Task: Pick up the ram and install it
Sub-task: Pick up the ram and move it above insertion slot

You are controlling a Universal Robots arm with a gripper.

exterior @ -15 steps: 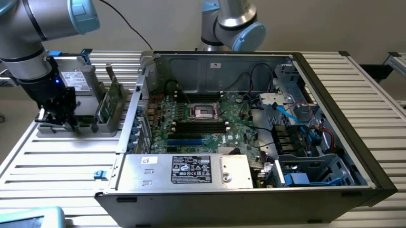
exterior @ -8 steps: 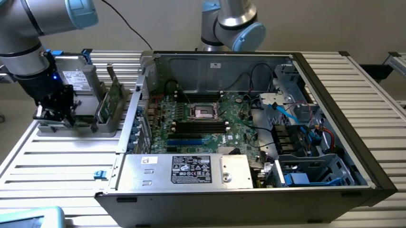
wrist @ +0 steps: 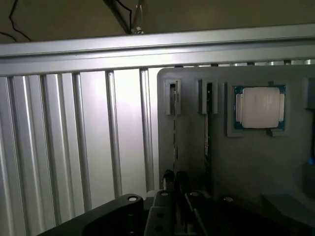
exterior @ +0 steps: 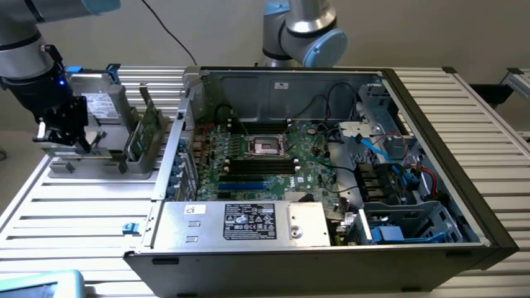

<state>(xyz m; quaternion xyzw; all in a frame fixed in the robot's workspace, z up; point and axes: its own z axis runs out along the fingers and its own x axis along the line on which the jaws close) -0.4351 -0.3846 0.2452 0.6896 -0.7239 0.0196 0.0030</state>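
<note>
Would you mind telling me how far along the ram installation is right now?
Done: the pincer is at the gray holder. In hand: it is closed on the ram, which stands in a holder slot, not yet lifted. Left: lifting it out and seating it in the motherboard's memory slots.

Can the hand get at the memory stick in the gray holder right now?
Likely yes. The hand is right at the memory stick standing in the gray holder and looks closed on its edge, with nothing between them. The second stick in the next slot stands apart.
</note>
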